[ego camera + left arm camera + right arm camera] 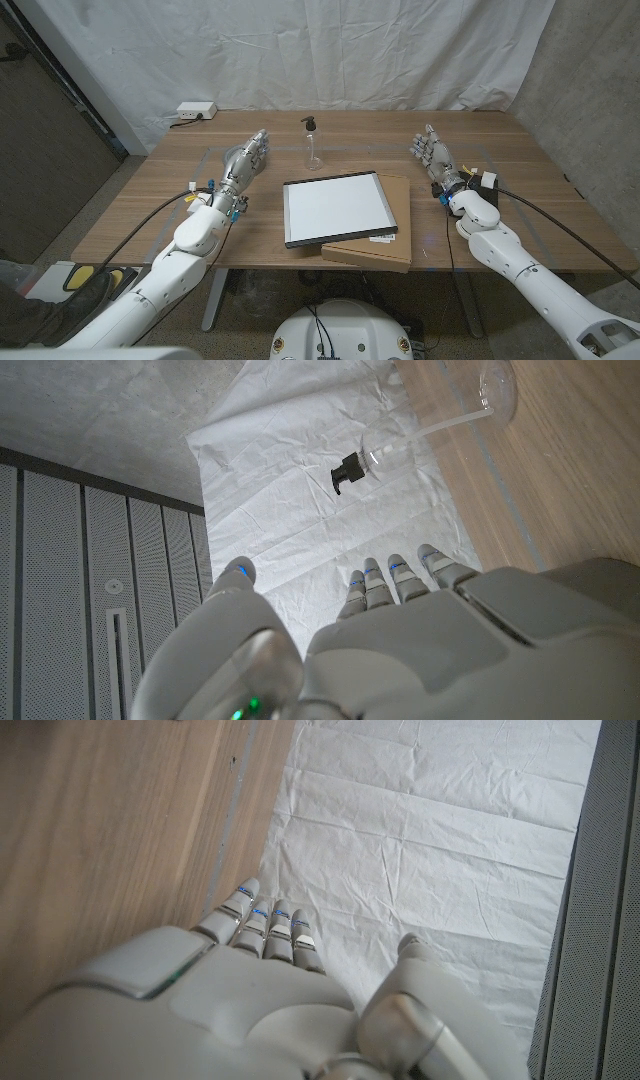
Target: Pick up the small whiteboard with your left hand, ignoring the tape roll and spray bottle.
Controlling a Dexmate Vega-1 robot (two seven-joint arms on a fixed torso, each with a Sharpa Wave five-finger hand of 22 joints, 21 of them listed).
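Whiteboard (339,207), small and black-framed, lies flat at the middle of the wooden worktop (130,215), its lower right part resting on a flat brown cardboard box (385,250) that juts out from under it toward 4 o'clock. At 12 o'clock from the board, a small gap away from it, stands a clear spray bottle (312,145) with a black pump head; the left wrist view shows the same bottle (440,422) against the white backdrop sheet (350,50). The robot's left hand (245,160) is poised at 10 o'clock from the board, fingers (400,575) apart and extended, holding nothing and clear of the board. The right hand (432,155) stands at 2 o'clock from the board, fingers (265,925) likewise straight and spread, gripping nothing. A white power strip (193,110) sits at the worktop's far left corner, at 11 o'clock. Neither palm touches the worktop.
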